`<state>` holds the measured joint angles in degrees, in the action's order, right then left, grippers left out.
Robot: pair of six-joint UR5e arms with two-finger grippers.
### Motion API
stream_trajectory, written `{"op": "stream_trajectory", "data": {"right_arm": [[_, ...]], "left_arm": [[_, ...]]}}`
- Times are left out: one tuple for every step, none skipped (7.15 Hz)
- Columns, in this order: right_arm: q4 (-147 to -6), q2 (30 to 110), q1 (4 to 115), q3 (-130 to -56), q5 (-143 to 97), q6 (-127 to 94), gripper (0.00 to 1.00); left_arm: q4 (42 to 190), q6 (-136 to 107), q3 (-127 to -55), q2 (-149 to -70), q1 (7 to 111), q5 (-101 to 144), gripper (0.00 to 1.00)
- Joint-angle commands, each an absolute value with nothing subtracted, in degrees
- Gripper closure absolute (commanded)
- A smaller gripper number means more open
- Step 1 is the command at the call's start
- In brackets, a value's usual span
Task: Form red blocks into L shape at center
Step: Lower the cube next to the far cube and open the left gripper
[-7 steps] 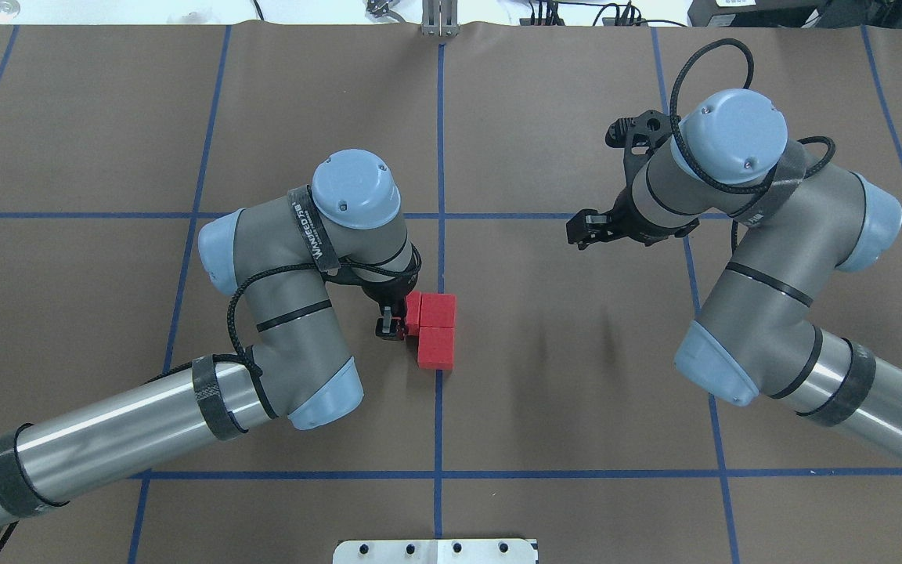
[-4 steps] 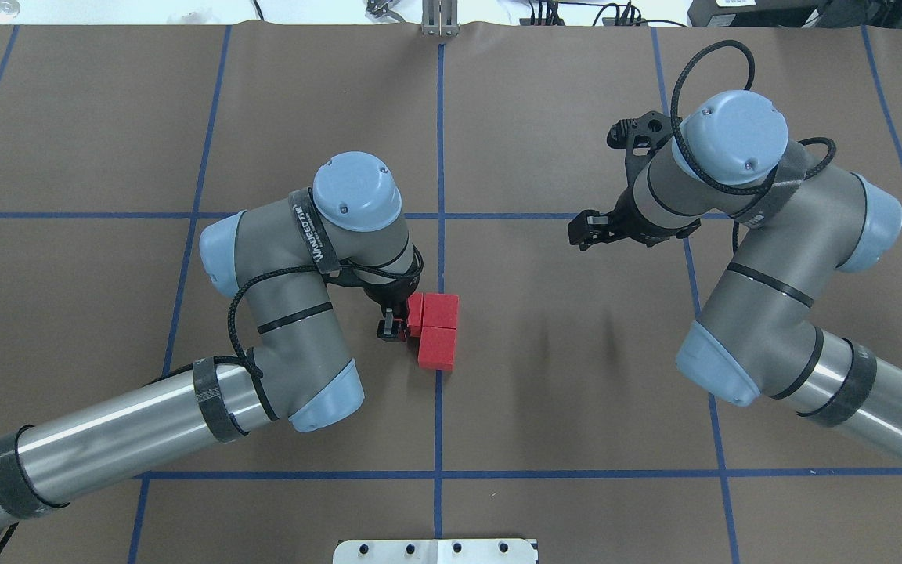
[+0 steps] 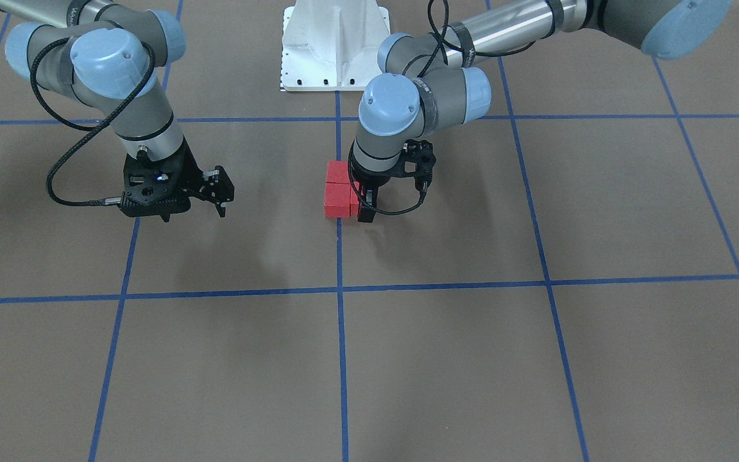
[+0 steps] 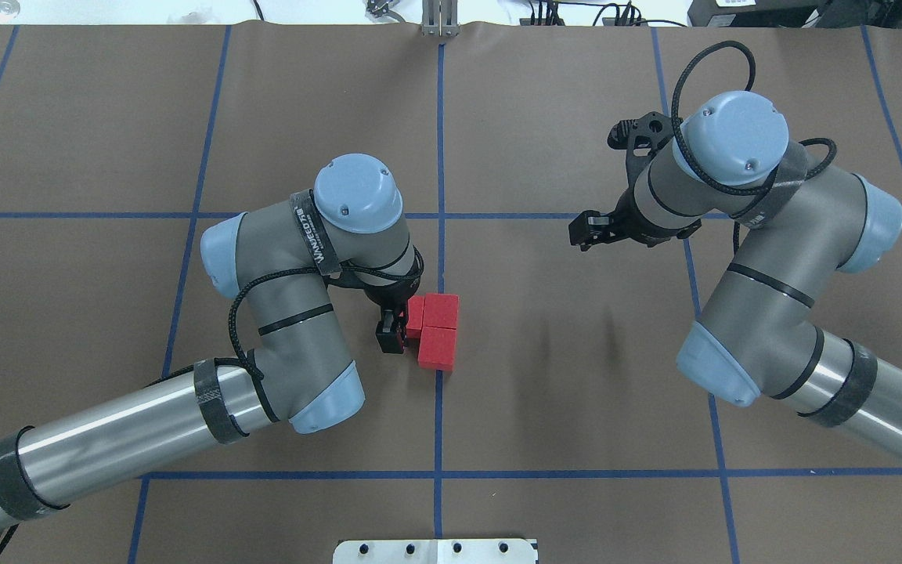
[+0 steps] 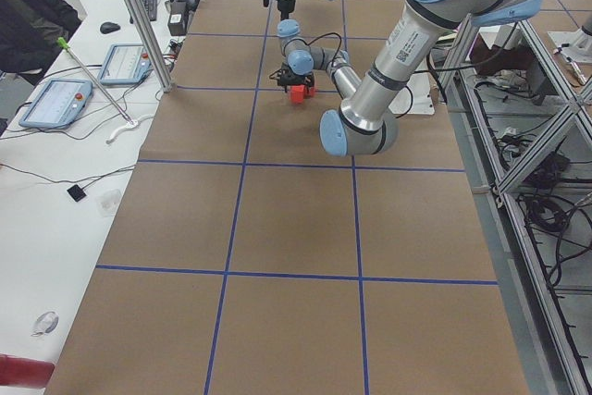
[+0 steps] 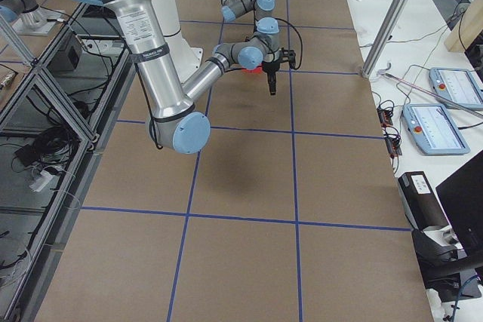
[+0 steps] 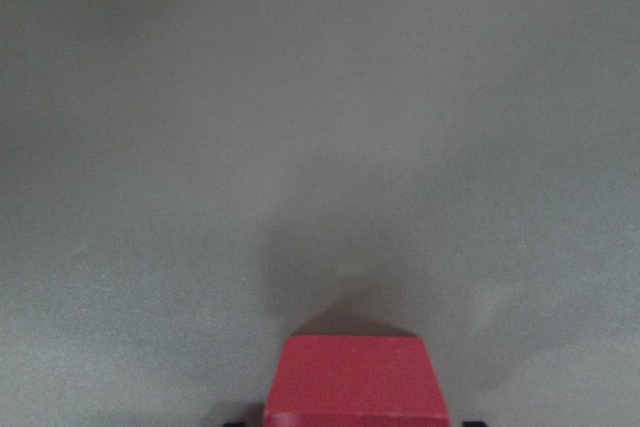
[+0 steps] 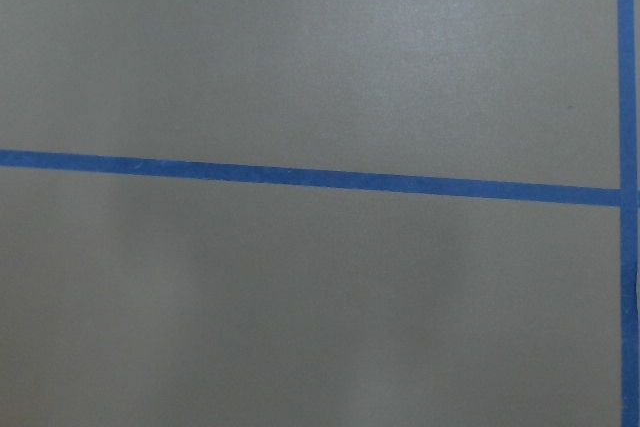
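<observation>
Since a second ago the left gripper (image 4: 392,335) has opened wider, its grey wrist staying almost still. The three small bright-red matte cubes and the right arm have barely shifted.

Left of centre in the overhead view, the left arm's wrist overhangs the freed red cube (image 4: 414,317) and hides about half of it. A black strap (image 4: 312,227) round that arm carries white lettering — too small to read with certainty. The freed cube touches the upper red cube (image 4: 441,309) on its right. The lower red cube (image 4: 437,348) sits flush beneath that one. Together the three make an L on the vertical blue tape line (image 4: 441,141), just below the middle crossing on the brown paper table cover (image 4: 576,392). Far to the right, well apart from the cubes, the right gripper (image 4: 586,231) hangs over bare paper, fingers spread with nothing between them.

Only the left wrist camera shows the release: the freed cube sits at the bottom edge with a dark fingertip (image 7: 245,421) just clear of each side — released. The right wrist camera shows only paper and crossing tape. The white metal base plate (image 4: 435,551) lies at the bottom centre of the overhead frame. Only the side views show the white benches with grey handheld screens (image 5: 55,104).
</observation>
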<state>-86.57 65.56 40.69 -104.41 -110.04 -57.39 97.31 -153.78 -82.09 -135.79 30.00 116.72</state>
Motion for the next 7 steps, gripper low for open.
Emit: {"op": "stream_trajectory", "data": {"right_arm": [[-86.6, 65.7, 40.7, -104.4, -110.0, -57.4, 0.00], [-86.6, 66.0, 40.7, -104.5, -110.0, -57.3, 0.00], [-86.1, 66.3, 40.8, -104.5, -110.0, -57.3, 0.00], [-84.9, 66.8, 40.9, -104.4, -110.0, -57.2, 0.00], [-84.5, 67.0, 41.0, -104.4, -110.0, -57.2, 0.00], [-84.3, 67.6, 41.3, -104.5, -110.1, -57.2, 0.00], [-84.1, 69.3, 42.4, -104.7, -110.3, -57.1, 0.00]], "left_arm": [[97.2, -153.4, -82.7, -135.6, 30.1, 116.7, 0.00], [97.0, -152.8, -85.8, -134.2, 30.9, 116.8, 0.00], [96.9, -149.4, -93.2, -127.8, 30.9, 117.0, 0.00], [96.8, -145.5, -102.0, -119.5, 30.9, 117.2, 0.00], [96.8, -140.5, -108.6, -112.1, 31.0, 117.2, 0.00], [97.1, -133.8, -111.8, -106.4, 31.1, 116.7, 0.00], [97.6, -126.4, -112.2, -103.0, 33.0, 116.8, 0.00]]}}
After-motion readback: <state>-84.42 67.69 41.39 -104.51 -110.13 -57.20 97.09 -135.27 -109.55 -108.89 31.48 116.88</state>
